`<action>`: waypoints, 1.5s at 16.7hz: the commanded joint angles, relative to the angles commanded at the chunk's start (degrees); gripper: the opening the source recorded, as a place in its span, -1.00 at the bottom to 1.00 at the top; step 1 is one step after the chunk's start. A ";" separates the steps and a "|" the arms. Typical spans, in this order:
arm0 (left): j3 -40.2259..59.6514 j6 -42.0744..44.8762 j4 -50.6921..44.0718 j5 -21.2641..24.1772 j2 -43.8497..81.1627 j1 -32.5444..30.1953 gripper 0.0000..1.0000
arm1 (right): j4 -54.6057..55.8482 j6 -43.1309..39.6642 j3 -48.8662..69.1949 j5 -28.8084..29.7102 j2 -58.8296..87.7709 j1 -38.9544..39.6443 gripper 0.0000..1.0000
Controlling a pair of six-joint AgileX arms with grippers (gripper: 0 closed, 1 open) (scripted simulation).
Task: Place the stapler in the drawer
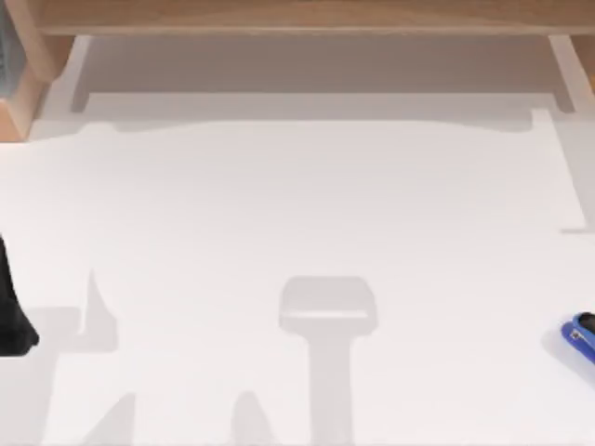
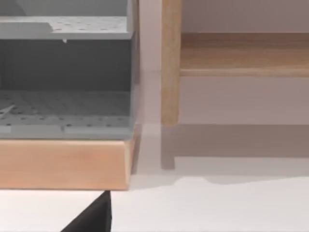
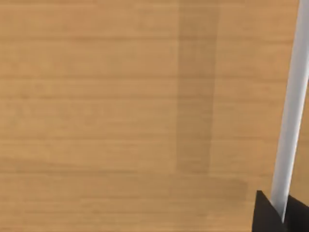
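The stapler (image 1: 581, 336), bright blue with a black top, lies on the white tabletop at the far right edge, partly cut off. A wooden cabinet (image 1: 297, 17) spans the back of the table. The right wrist view is close up against a wooden face (image 3: 120, 111), with a pale bar (image 3: 292, 106) running down it to a black fingertip (image 3: 270, 215) of my right gripper. I cannot tell whether this face is the drawer's front. A black part of my left arm (image 1: 13, 311) sits at the table's left edge, far from the stapler.
In the left wrist view, grey perforated shelves (image 2: 65, 104) sit in a wooden frame (image 2: 63, 163), with a wooden post (image 2: 170, 63) beside them. A white ledge (image 1: 316, 102) runs under the cabinet. Shadows of the arms fall on the table's front half.
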 joint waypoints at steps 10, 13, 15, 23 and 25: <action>0.00 0.00 0.00 0.00 0.00 0.00 1.00 | 1.02 0.11 -1.05 -1.01 -0.85 -0.89 -0.25; 0.00 0.00 0.00 0.00 0.00 0.00 1.00 | 1.02 0.11 -1.05 -1.01 -0.85 -0.89 0.21; 0.00 0.00 0.00 0.00 0.00 0.00 1.00 | 1.02 0.11 -1.05 -1.01 -0.85 -0.89 0.51; 0.00 0.00 0.00 0.00 0.00 0.00 1.00 | 1.02 0.11 -1.05 -1.01 -0.85 -0.89 1.00; 0.00 0.00 0.00 0.00 0.00 0.00 1.00 | 1.02 0.11 -1.05 -1.01 -0.85 -0.89 1.00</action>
